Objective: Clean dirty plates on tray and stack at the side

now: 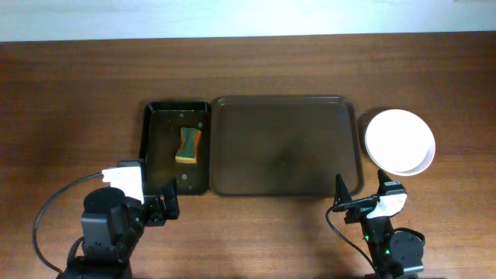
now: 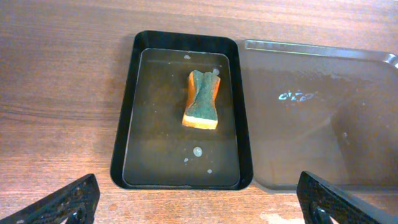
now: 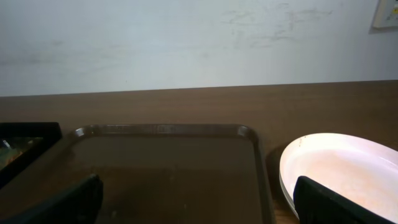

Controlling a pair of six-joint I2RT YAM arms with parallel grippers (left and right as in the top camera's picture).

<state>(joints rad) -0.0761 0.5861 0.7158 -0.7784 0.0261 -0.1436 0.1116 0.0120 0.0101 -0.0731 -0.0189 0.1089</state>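
The plates (image 1: 400, 141) sit stacked on the table right of the brown tray (image 1: 287, 146), plain white with no sauce showing; the stack also shows in the right wrist view (image 3: 339, 165). The tray holds no plates and also shows in the left wrist view (image 2: 323, 118) and the right wrist view (image 3: 168, 168). My left gripper (image 1: 163, 203) is open and empty near the front table edge, below the black tray; its fingertips show in the left wrist view (image 2: 199, 208). My right gripper (image 1: 358, 203) is open and empty in front of the brown tray's right corner; it shows in the right wrist view (image 3: 199, 202).
A smaller black tray (image 1: 177, 147) lies left of the brown tray with an orange and green sponge (image 1: 188, 146) in it; the sponge shows in the left wrist view (image 2: 203, 99) with a few white droplets around it. A pale wall stands behind the table.
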